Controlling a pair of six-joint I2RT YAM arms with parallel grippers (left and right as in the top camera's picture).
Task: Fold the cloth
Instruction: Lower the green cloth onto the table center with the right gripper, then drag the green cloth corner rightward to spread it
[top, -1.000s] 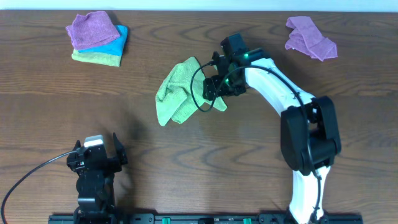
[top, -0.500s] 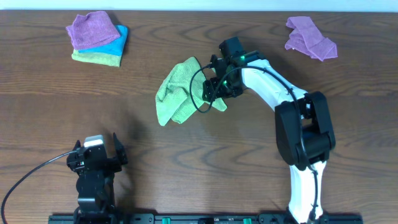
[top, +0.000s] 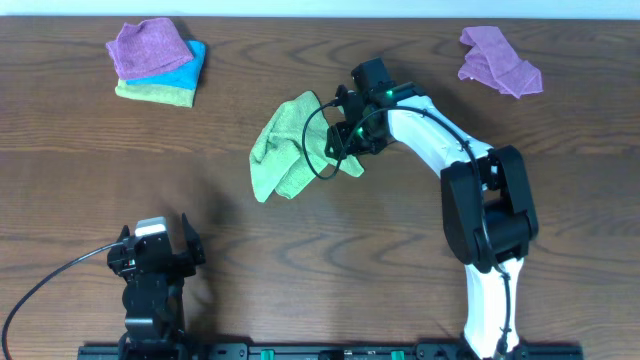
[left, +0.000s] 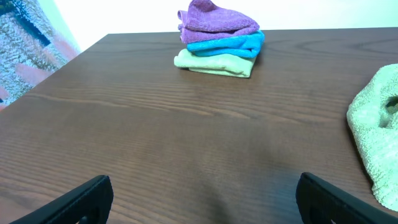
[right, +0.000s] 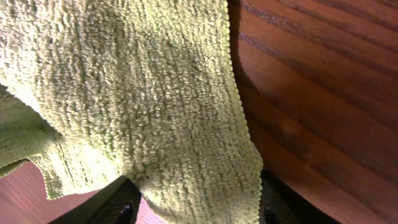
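Note:
A light green cloth (top: 285, 148) lies crumpled at the middle of the table. It fills the right wrist view (right: 137, 99) and its edge shows at the right of the left wrist view (left: 376, 118). My right gripper (top: 345, 145) is at the cloth's right edge, closing on a corner of it (right: 199, 199). My left gripper (left: 199, 199) is open and empty, above the front left of the table (top: 155, 255), far from the cloth.
A stack of folded cloths, purple on blue on green (top: 155, 62), sits at the back left, also in the left wrist view (left: 219, 38). A crumpled purple cloth (top: 500, 60) lies at the back right.
My right gripper has come down slightly and is closing on the cloth's corner. The left arm has not moved.

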